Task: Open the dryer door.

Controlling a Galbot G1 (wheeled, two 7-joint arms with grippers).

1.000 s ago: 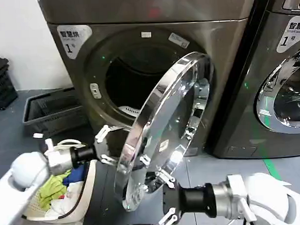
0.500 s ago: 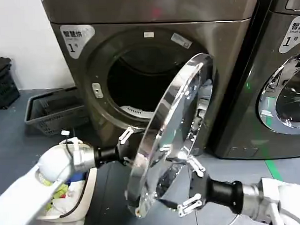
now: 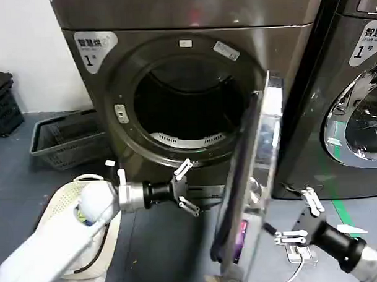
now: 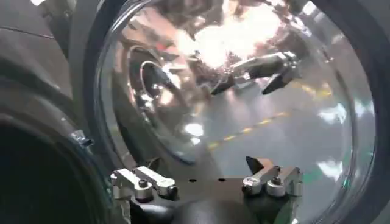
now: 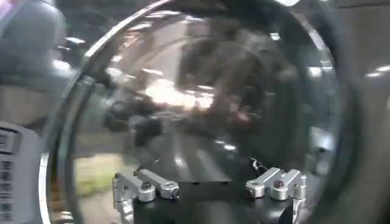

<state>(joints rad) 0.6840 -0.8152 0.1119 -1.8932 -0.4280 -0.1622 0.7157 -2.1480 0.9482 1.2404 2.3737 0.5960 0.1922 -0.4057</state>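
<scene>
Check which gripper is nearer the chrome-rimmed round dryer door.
Left. Left gripper, open, sits just off the chrome-rimmed round dryer door on its drum side; right gripper, open, sits slightly farther, on its outer side.

Mirror-chrome rimmed glass dryer door (image 3: 255, 176), brushed metal machine front (image 3: 172, 36)

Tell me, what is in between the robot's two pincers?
The dryer door, swung open and seen edge-on in the head view, stands between the left pincer and the right pincer. Both pincers are open and hold nothing.

Head cam looks down on dryer door (image 3: 249, 182); both wrist cams close, opposite sides of glass
</scene>
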